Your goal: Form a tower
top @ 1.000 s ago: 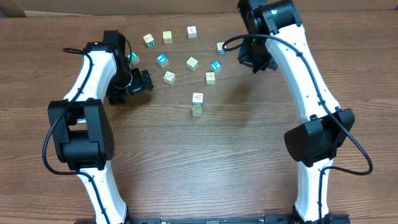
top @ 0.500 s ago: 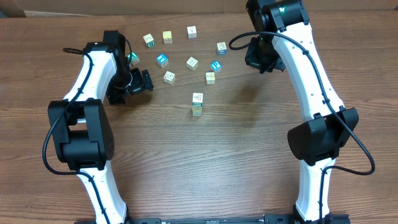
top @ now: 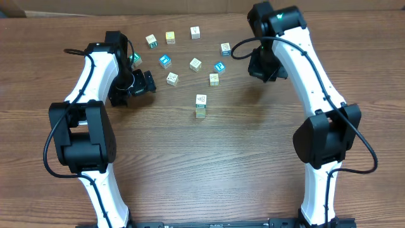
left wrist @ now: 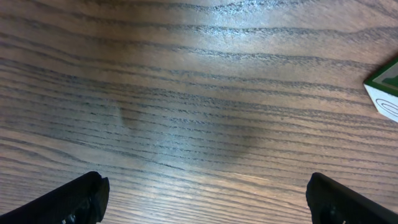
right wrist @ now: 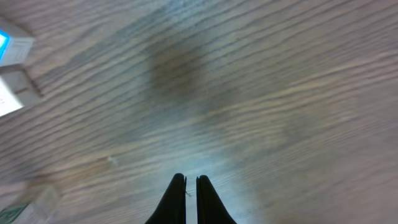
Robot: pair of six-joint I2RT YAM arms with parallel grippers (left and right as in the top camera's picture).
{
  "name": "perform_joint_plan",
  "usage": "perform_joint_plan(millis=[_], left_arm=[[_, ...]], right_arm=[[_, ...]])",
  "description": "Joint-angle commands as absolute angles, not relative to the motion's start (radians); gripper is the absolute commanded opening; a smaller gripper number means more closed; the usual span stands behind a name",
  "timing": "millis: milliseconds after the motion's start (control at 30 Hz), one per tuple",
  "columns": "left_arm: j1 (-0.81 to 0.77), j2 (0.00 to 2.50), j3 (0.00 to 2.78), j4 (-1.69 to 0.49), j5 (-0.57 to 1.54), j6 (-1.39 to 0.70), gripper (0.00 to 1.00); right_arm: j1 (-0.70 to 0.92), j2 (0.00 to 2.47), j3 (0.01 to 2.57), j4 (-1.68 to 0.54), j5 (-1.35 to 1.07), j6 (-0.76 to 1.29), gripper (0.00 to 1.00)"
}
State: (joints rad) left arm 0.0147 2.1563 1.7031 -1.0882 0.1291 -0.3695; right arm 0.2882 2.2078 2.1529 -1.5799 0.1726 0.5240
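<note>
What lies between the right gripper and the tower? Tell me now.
Only bare table, seen in the overhead view. The stretch from the right gripper to the tower holds no cube; the nearest loose cube sits off that line.

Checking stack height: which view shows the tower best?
Overhead: the tower stands whole, apart from the loose cubes. The wrist views crop a few such cubes at their edges; none is identifiable as it.

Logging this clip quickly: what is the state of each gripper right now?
Left gripper: open, holding nothing.
Right gripper: closed, holding nothing.
</note>
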Motion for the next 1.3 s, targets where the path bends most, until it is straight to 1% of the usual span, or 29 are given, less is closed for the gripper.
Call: perform_joint_plan(millis=[0,200,333,667,700,733,767,800,833,1267], left_arm=[[0.013,2.137,1.723,-1.087,0.120,-0.366,1.00],[0.013,2.137,1.723,-1.087,0.120,-0.366,1.00],[0.013,2.137,1.723,-1.087,0.120,-0.366,1.00],[0.013,2.137,1.723,-1.087,0.120,-0.366,1.00],[0.013,2.137,1.723,-1.087,0.120,-0.366,1.00],[0.012,2.137,1.723,-1.087,0.120,-0.366,1.00],[0.012,2.137,1.723,-1.087,0.120,-0.366,1.00],[0.012,2.137,1.723,-1.087,0.120,-0.366,1.00],[0.012,2.137,1.723,-1.087,0.120,-0.366,1.00],[0.012,2.137,1.723,-1.087,0.120,-0.366,1.00]], right_arm=[[0.284,2.171,2.048,-1.534,0.178,0.519,0.04],[0.284,2.171,1.843,-1.373,0.178,0.519,0.04],[0.270,2.171,1.763,-1.297,0.179,0.519,0.04],[0.150,2.171,1.747,-1.249,0.178,0.519,0.04],[0.139,2.171,1.747,-1.245,0.179,0.519,0.08],[0.130,2.171,1.747,-1.241,0.178,0.519,0.14],[0.122,2.171,1.747,-1.238,0.178,0.519,0.31],[0.116,2.171,1.747,-1.234,0.178,0.519,0.75],[0.113,2.171,1.747,-1.230,0.178,0.519,1.00],[0.111,2.171,1.747,-1.067,0.179,0.523,1.00]])
